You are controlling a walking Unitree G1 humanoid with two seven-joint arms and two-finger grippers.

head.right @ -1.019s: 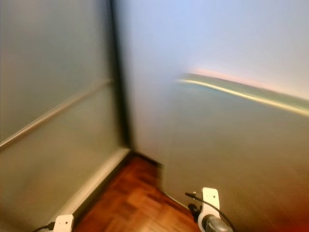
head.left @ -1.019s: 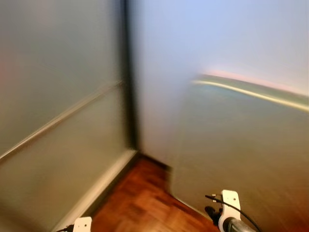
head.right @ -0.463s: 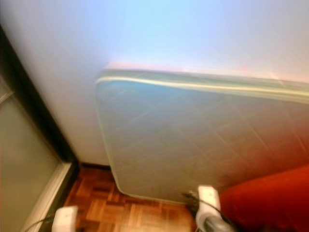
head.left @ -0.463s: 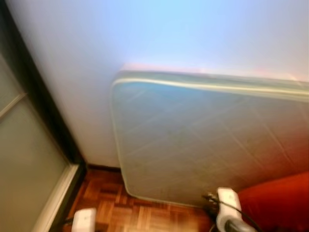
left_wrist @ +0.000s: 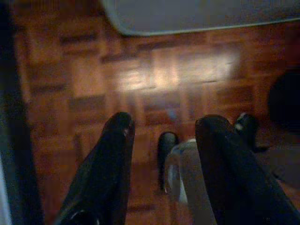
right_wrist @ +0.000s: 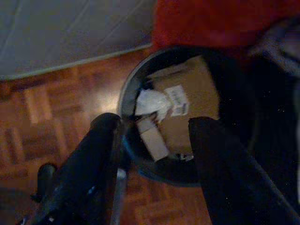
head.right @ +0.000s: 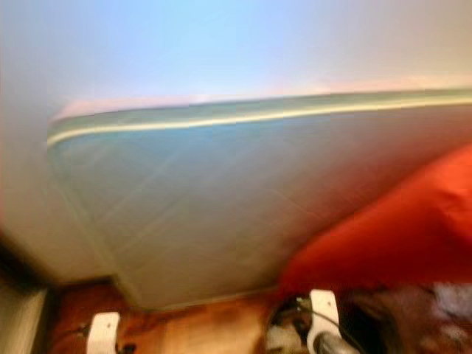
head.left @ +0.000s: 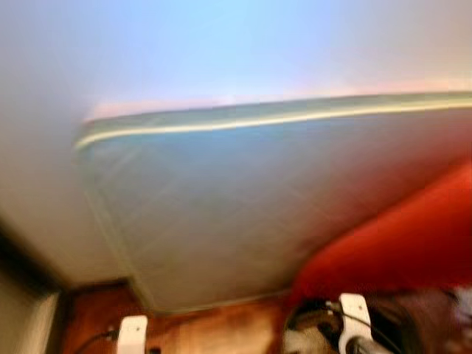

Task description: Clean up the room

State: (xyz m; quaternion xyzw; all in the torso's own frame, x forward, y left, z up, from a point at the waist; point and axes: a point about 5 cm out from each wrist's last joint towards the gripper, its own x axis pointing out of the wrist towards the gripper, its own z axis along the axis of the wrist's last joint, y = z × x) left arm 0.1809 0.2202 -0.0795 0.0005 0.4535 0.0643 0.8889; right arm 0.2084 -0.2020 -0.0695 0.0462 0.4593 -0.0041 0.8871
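Right wrist view: round dark bin (right_wrist: pixel 140 159) holds a brown cardboard box (right_wrist: pixel 190 93) and crumpled white paper (right_wrist: pixel 152 103); right pincer (right_wrist: pixel 154 140) released above it, left pincer (left_wrist: pixel 164 136) released too.

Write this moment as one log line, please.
view: blurred | mattress: against wall | bin: holds box, paper | right end effector: open above bin | left end effector: open over floor

Left arm: low at the bottom edge of the head views, white wrist piece showing.
Left gripper (left_wrist: pixel 161 154): two black fingers spread apart, holding nothing.
Right arm: low at the bottom edge, white wrist piece with a black cable.
Right gripper (right_wrist: pixel 152 154): fingers parted, empty.
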